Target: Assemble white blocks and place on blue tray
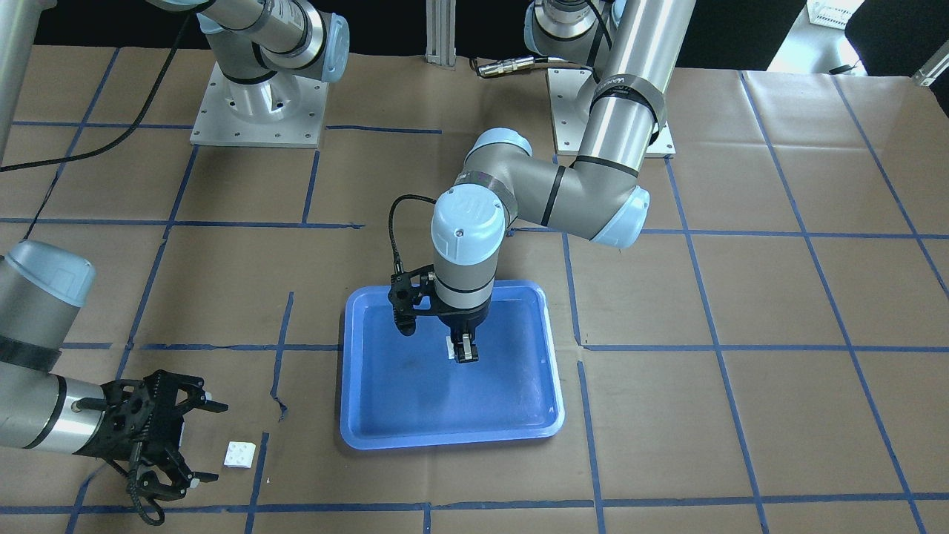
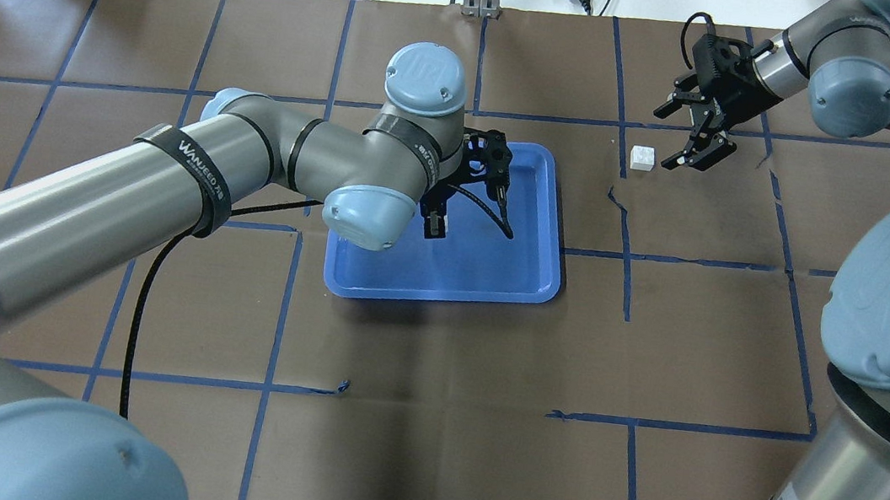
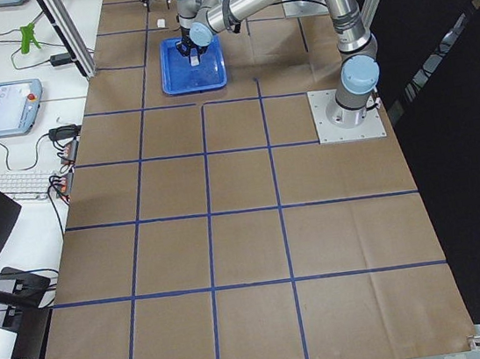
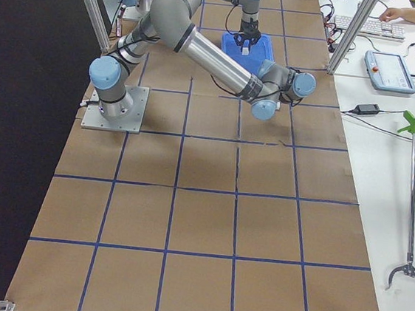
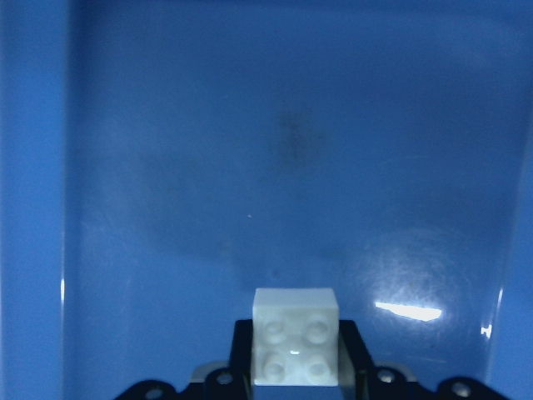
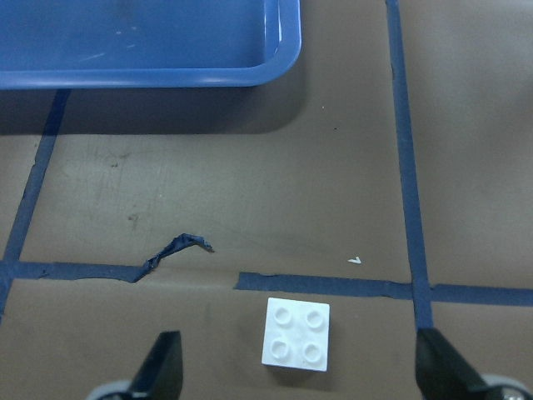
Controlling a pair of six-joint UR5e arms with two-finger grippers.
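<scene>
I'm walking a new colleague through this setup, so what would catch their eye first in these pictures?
The bright blue tray stands out on the brown table, with the left gripper over it, shut on a white block. Off the tray, a second white block lies on the paper just ahead of the open right gripper.

Just ahead of the right gripper (image 1: 213, 442), whose jaws are spread wide, only the loose block (image 6: 297, 332) lies on the surface (image 1: 741, 297), with bare room on either side of it. Farther ahead, the tray (image 6: 279, 50) rim stands well apart. Below the left gripper (image 1: 465, 348), clamped on the held block (image 5: 296, 346), the tray floor is bare and its walls stand clear.
</scene>
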